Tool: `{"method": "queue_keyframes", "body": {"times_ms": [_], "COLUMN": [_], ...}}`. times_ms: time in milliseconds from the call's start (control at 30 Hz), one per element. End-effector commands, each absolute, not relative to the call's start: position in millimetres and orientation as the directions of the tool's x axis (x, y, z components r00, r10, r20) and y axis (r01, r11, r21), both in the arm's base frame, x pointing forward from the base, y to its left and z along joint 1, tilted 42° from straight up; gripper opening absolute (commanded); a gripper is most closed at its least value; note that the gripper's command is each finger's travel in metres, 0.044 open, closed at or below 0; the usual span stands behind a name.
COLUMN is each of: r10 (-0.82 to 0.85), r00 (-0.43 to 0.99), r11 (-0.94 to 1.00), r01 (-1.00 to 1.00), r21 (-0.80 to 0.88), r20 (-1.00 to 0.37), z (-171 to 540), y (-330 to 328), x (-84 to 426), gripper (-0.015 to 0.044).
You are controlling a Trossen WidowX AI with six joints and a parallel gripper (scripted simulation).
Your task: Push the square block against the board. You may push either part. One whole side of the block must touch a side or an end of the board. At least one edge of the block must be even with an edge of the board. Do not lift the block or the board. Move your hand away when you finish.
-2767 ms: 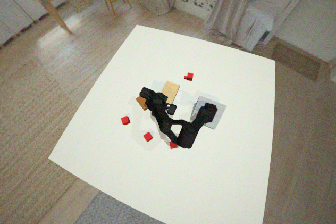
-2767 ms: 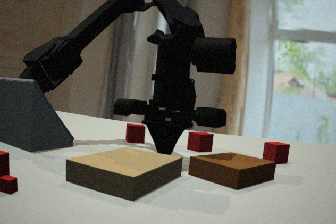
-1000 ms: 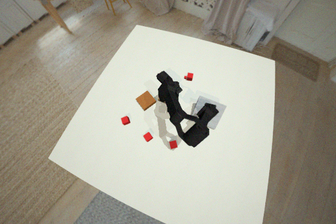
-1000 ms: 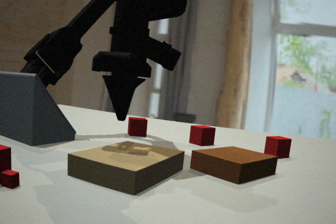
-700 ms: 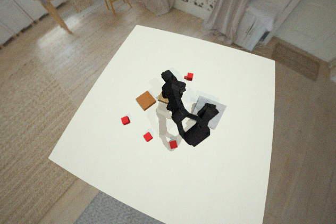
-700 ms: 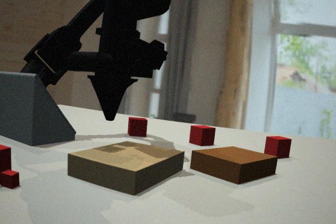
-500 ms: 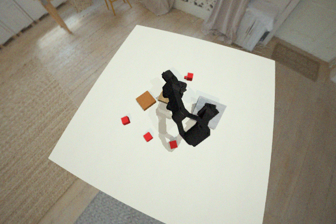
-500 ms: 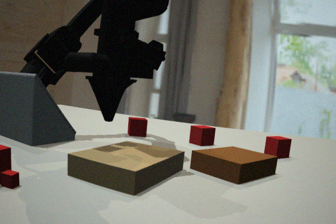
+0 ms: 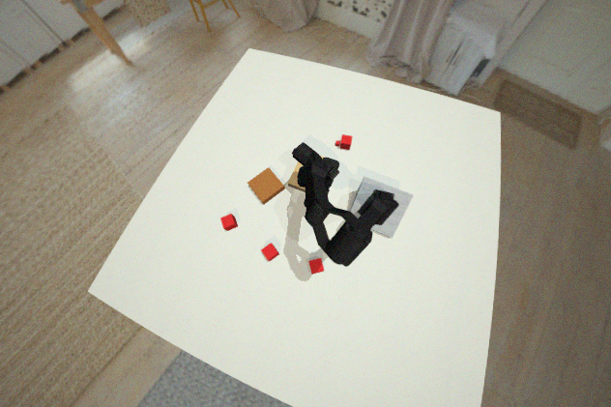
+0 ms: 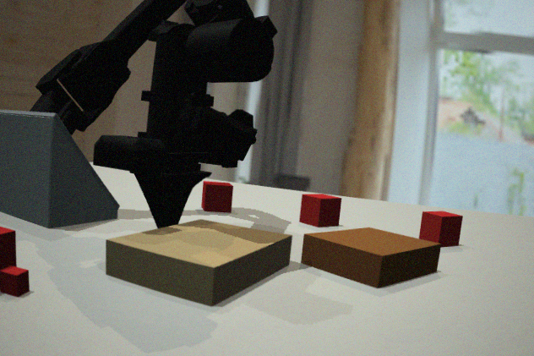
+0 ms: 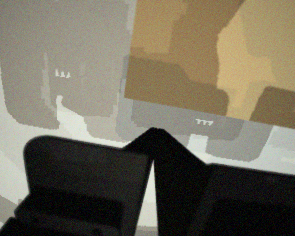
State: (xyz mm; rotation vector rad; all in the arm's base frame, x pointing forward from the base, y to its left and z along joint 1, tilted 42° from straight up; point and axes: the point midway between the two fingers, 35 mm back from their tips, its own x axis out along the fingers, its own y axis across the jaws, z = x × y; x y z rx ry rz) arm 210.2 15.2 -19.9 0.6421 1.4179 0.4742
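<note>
The square block [image 9: 266, 185] [image 10: 366, 242] is orange-brown and lies flat. The tan board [image 9: 296, 181] [image 10: 202, 250] [image 11: 190, 30] lies flat beside it, partly hidden under the arm in the top view. A narrow gap separates their nearest corners, and the block is turned relative to the board. My gripper [image 10: 167, 227] [image 11: 156, 134] is shut and empty. It points down behind the board in the exterior view, with its tips just outside one board edge in the wrist view. Its tips are hidden in the top view; contact with the board cannot be told.
Red cubes stand around the pieces: one [image 9: 228, 221] [image 10: 440, 227], another [image 9: 270, 251] [image 10: 320, 210] and a third [image 9: 316, 266] [image 10: 217, 196]. A further red cube [image 9: 346, 142] has a smaller red cube [image 9: 337, 143] [image 10: 14, 281] beside it. The grey base [image 9: 396, 222] [image 10: 25, 171] carries the arm.
</note>
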Motion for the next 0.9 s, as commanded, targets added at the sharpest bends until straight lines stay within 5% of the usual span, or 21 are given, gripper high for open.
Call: {"method": "queue_keyframes", "body": {"times_ms": [0,867], "r10": [0.658,0.656], "r00": [0.111,0.112], "r11": [0.742,0.743], "r01": [0.078,0.076], "r21": [0.666,0.665], "r20": [-0.745,-0.746], "z": [-20.7,-19.1], "y": [15.5,8.1], "x": [215.3,255.8], "gripper": [0.0000,0.0000]}}
